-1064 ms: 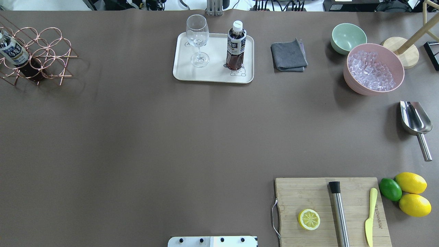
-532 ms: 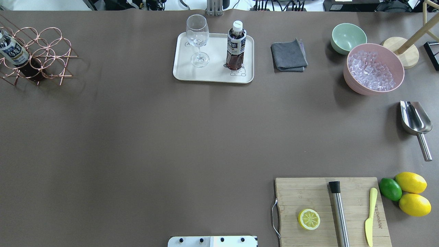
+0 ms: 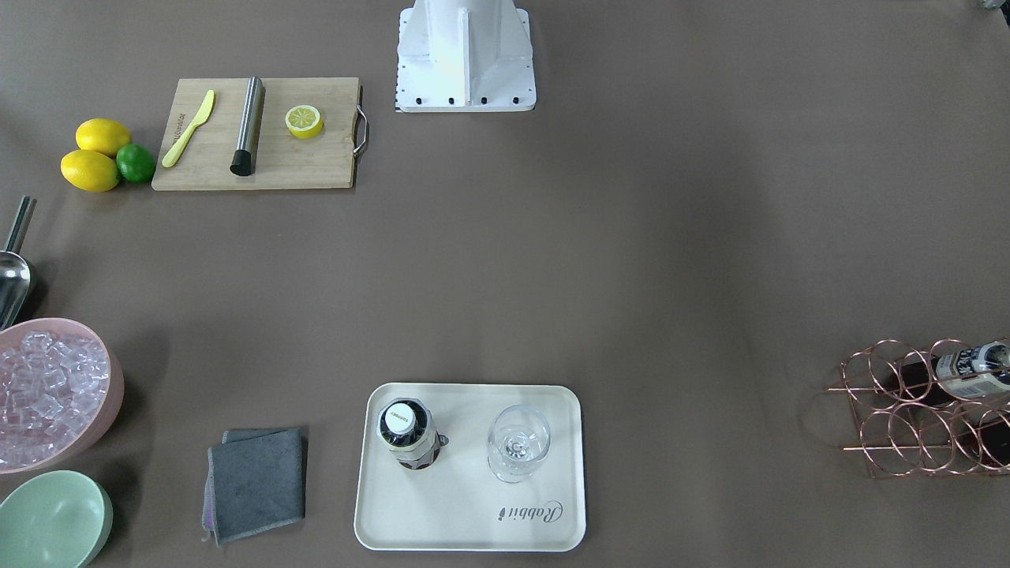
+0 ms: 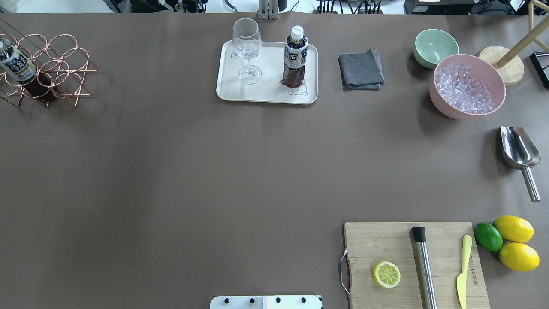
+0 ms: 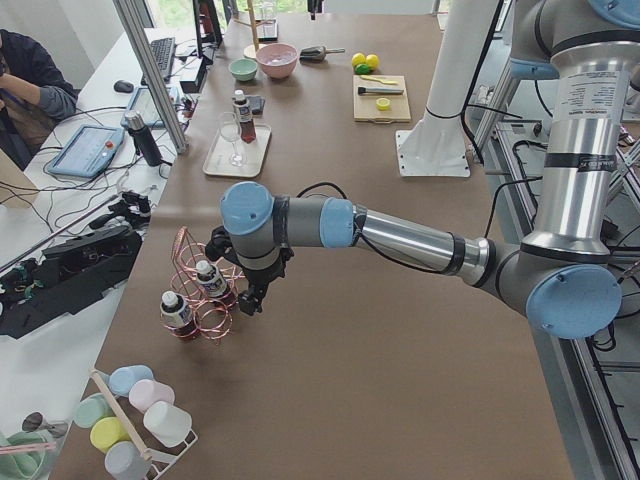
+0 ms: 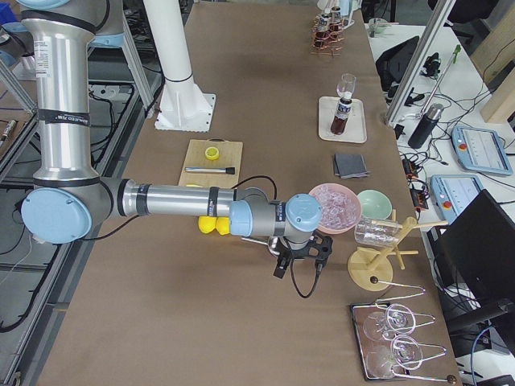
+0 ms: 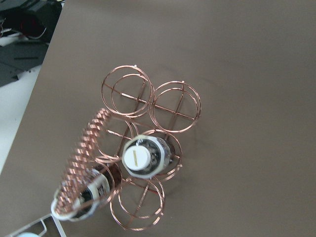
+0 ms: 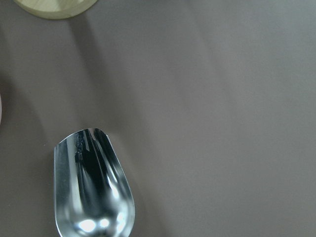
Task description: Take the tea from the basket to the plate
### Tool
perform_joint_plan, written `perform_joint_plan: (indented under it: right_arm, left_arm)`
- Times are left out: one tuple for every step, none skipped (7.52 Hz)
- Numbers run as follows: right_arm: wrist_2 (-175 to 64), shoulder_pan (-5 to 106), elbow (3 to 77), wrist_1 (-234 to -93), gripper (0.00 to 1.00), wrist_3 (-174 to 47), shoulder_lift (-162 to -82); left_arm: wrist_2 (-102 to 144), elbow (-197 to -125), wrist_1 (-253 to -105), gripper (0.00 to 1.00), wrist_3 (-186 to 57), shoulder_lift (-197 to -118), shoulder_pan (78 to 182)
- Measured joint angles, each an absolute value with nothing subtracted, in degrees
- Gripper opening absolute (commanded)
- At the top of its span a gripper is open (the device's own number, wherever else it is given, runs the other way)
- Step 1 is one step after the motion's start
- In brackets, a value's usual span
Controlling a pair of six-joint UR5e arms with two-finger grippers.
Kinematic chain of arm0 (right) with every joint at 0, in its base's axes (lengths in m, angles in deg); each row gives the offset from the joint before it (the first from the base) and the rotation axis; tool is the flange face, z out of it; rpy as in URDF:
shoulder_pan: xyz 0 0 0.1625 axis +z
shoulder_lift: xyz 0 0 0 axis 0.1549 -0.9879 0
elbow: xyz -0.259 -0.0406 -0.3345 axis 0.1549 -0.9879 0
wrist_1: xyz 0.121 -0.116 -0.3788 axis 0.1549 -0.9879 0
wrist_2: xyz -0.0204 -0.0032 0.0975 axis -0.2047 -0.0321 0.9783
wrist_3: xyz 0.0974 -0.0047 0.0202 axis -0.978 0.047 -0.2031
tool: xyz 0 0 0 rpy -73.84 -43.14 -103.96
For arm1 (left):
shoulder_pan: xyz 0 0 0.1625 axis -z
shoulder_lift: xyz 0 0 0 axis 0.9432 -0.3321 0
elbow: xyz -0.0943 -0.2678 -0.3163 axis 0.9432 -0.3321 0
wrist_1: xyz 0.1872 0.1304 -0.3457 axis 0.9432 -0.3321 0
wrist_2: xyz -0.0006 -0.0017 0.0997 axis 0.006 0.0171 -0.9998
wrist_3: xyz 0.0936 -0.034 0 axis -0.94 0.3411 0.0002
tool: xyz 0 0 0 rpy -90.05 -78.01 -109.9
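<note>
Tea (image 4: 295, 56) stands upright on plate (image 4: 266, 92); left gripper (image 5: 250, 298) hangs over basket (image 7: 94, 138) (wide open, holding nothing).

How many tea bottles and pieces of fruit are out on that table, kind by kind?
Tea bottles: 3, one on the plate, two in the basket
Whole lemons: 2
Half lemon: 1
Lime: 1
Total: 7
</note>
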State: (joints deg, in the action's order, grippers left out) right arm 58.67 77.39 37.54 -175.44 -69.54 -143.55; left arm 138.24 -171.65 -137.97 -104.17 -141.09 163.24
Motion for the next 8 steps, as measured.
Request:
perform_joint_plan:
  right_arm:
    - [58.5, 78.8, 38.4, -177.3, 1.0, -69.7, -143.6]
    - [58.0, 79.6, 40.2, -182.0, 1.0, -69.7, -143.1]
    - [56.9, 79.7, 41.8, -186.1, 1.0, -69.4, -142.6]
    - [56.1, 79.8, 42.9, -188.3, 1.0, -69.2, -142.6]
    - [55.9, 80.1, 43.4, -189.1, 1.0, -69.1, -142.8]
    - [55.9, 80.7, 44.6, -189.3, 1.0, -69.0, -144.1]
    - [55.9, 81.1, 45.6, -189.4, 1.0, -69.1, -145.4]
    - [56.1, 81.6, 46.2, -189.4, 1.0, -69.1, -146.3]
  left_arm:
    - [138.1, -171.4, -138.0, 0.98, -98.5, -139.5, 163.2]
    - [138.0, -171.1, -138.1, 0.98, -94.3, -137.7, 163.2]
    - [138.0, -171.1, -138.2, 0.98, -91.1, -136.5, 163.1]
    - [138.0, -171.2, -138.8, 0.98, -87.7, -135.0, 162.9]
    - [138.0, -171.4, -140.5, 0.98, -85.0, -133.0, 162.8]
    - [137.9, -171.4, -143.6, 0.98, -82.0, -130.9, 162.7]
    - [137.8, -171.5, -148.1, 0.98, -78.5, -128.7, 162.7]
    - [137.1, -171.5, -152.9, 0.98, -76.3, -126.6, 162.6]
